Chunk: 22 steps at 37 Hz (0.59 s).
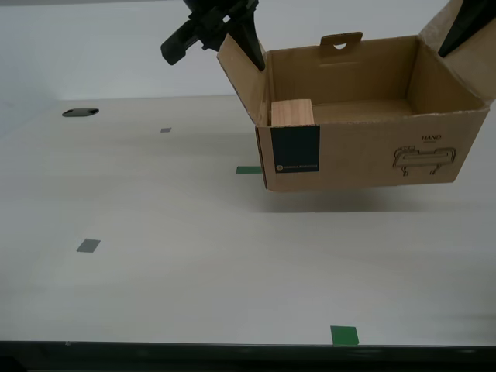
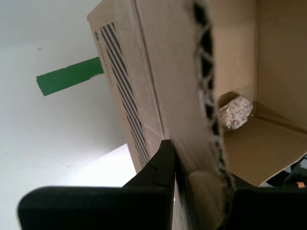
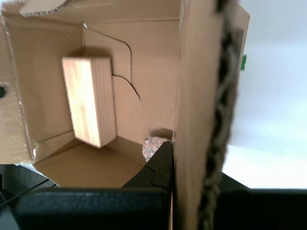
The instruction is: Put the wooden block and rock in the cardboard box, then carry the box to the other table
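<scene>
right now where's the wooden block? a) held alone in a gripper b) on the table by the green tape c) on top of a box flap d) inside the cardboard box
d: the wooden block stands inside the cardboard box, against a wall, and the rock lies in there too, while my first gripper and my second gripper each clamp a side flap.

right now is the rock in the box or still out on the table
In the box. The second wrist view shows the rock lying on the floor of the cardboard box, in a corner; the wooden block is inside too.

A smooth off-white table [image 1: 155,256] carries 2 grey squares and 2 green squares beside a dark hole [image 1: 80,112].
</scene>
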Available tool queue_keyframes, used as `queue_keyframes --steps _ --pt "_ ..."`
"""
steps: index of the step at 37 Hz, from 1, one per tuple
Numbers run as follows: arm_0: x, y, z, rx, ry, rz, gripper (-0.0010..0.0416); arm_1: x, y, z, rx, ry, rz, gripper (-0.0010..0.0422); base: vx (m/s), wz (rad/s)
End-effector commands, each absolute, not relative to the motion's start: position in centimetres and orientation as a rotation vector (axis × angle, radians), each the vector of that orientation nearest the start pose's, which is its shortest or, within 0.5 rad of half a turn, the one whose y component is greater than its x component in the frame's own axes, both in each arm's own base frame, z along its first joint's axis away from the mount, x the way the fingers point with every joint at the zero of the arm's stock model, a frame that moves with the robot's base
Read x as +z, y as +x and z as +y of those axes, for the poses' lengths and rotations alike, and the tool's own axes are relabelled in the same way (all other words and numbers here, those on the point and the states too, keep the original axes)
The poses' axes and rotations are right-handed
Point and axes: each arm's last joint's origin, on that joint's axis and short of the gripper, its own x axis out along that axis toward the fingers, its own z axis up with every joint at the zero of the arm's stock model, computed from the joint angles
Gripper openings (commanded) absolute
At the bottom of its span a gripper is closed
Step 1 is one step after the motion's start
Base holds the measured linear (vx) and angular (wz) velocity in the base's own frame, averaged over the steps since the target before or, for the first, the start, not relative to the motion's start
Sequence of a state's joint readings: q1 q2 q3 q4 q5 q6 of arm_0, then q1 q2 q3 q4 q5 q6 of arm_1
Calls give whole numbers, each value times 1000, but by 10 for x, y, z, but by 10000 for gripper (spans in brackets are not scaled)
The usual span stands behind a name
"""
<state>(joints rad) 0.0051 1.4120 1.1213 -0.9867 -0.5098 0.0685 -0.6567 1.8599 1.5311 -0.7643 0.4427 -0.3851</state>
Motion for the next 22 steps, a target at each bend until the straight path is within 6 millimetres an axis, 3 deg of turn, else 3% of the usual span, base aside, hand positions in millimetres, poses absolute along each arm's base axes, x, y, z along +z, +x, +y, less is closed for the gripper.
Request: queue_keyframes --steps 1,9,22 --pt "260 249 16 413 391 1263 -1 252 295 -253 -798 -156 1312 -1 0 0" --pt "263 235 16 417 386 1241 -1 254 289 -249 -811 -110 1338 -1 -17 -2" --pt "265 233 16 411 393 1234 -1 261 285 -246 -829 -93 1312 -1 -29 1"
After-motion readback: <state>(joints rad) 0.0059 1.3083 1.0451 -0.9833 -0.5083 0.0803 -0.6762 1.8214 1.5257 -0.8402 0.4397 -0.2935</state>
